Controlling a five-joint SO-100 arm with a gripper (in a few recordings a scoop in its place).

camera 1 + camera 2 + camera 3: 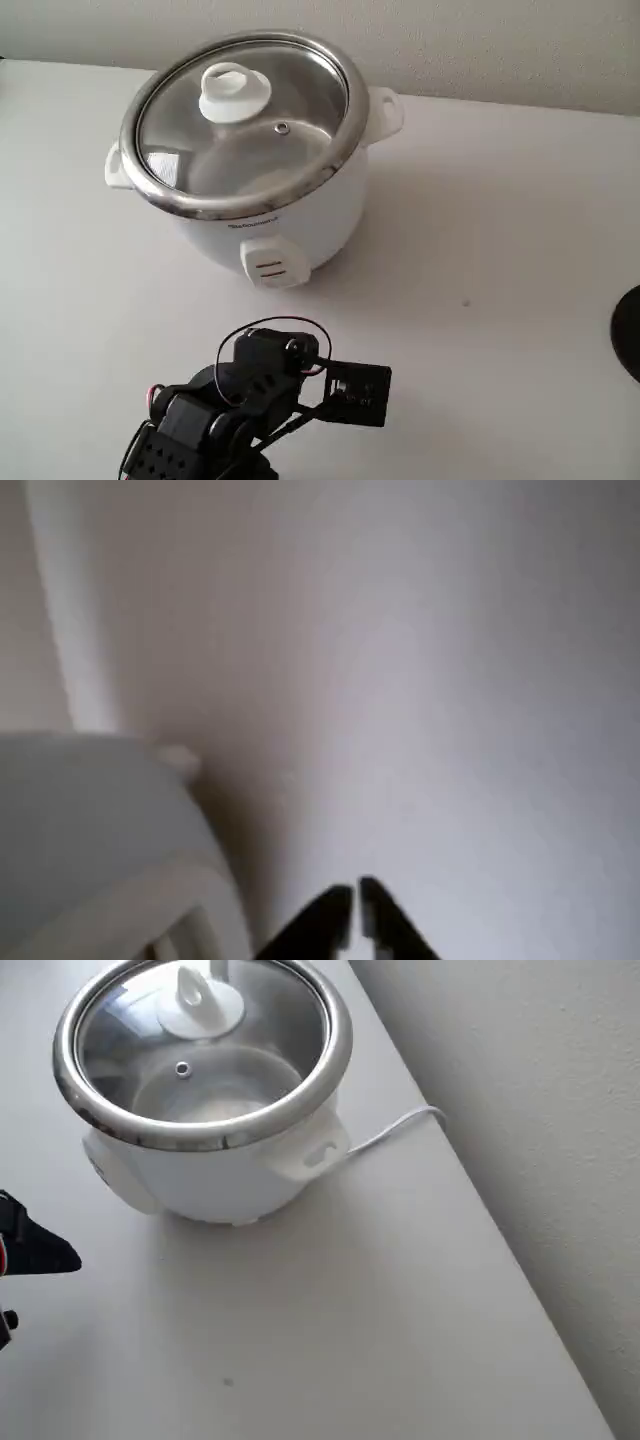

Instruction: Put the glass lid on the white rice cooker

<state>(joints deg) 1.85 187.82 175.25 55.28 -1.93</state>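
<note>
The desk [500, 250] is a plain white surface running up to a pale wall, and it takes up most of what I see in the fixed view. On it, in the upper left of that frame, stands the white rice cooker [300, 225], its switch panel facing the left edge and a small handle sticking out on each side. In the overhead view a thin white cord [395, 1128] trails from behind it toward the wall.

The glass lid [240, 125] sits on the cooker's steel rim, looking level and centred all round, with its white knob [234, 92] upright and the little vent hole [283, 128] beside it. I read the placing as finished, with only the retreat in hand.

My arm [240, 400] is folded low at the bottom of the fixed view, well apart from the cooker. In the wrist view the claw [355, 900] sits at the bottom centre, its two dark tips pressed almost together and pinching nothing, bare desk beyond them and the cooker's side at lower left.

Next I would just park the arm, swinging wide of the cooker so nothing nudges the lid.
</note>
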